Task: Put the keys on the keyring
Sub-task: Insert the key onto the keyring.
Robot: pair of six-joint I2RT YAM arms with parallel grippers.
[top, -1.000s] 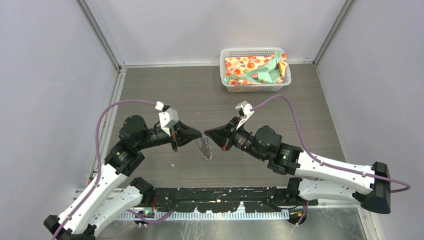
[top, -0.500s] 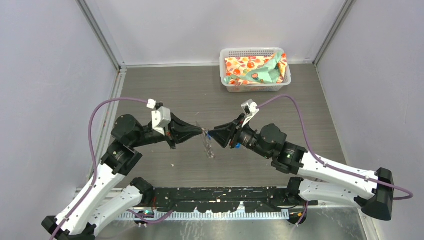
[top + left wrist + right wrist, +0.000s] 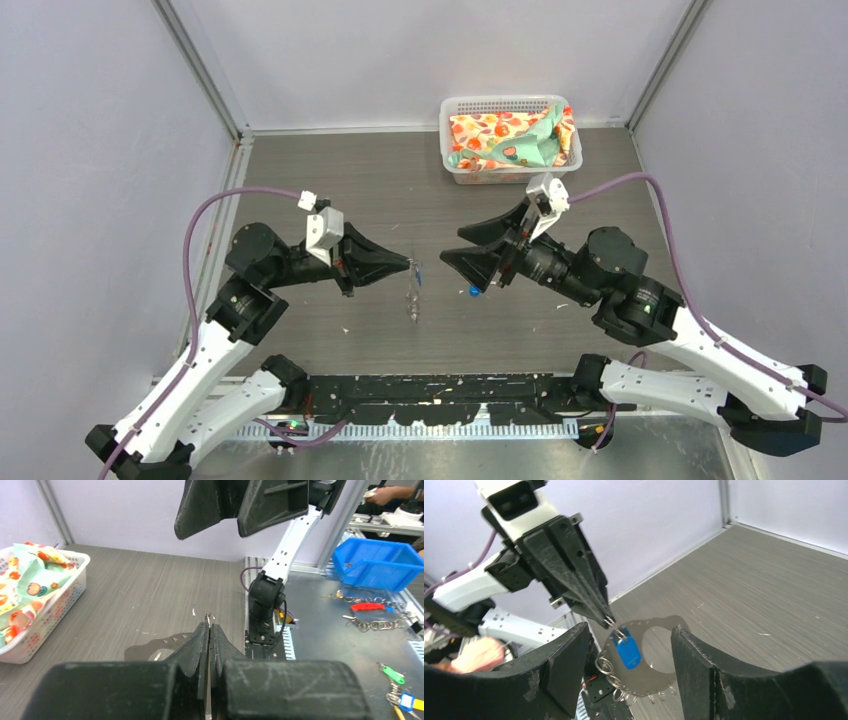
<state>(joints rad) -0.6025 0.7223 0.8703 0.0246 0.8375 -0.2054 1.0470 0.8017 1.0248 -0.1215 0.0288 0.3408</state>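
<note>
My left gripper (image 3: 407,264) is shut on a thin silvery keyring (image 3: 610,623), pinched at its fingertips (image 3: 209,622) above the table's middle. From the keyring hangs one of the keys, with a blue head (image 3: 628,652), and a short chain of small silver rings (image 3: 605,666) dangles beside it (image 3: 412,300). My right gripper (image 3: 452,247) stands open a short way to the right, facing the left one and holding nothing. In the right wrist view the key hangs in front of the gap between its fingers (image 3: 569,655). A small blue spot (image 3: 473,292) shows under the right gripper; I cannot tell what it is.
A white plastic basket (image 3: 500,103) with patterned cloth stands at the back right of the table. Pale walls and metal posts close in three sides. Past the near edge, a blue bin (image 3: 380,562) and loose keys and rings (image 3: 372,622) lie on a metal shelf.
My right gripper has opened and drawn back to the right, away from the left fingertips. The left gripper stays shut on the keyring, which hangs freely.
</note>
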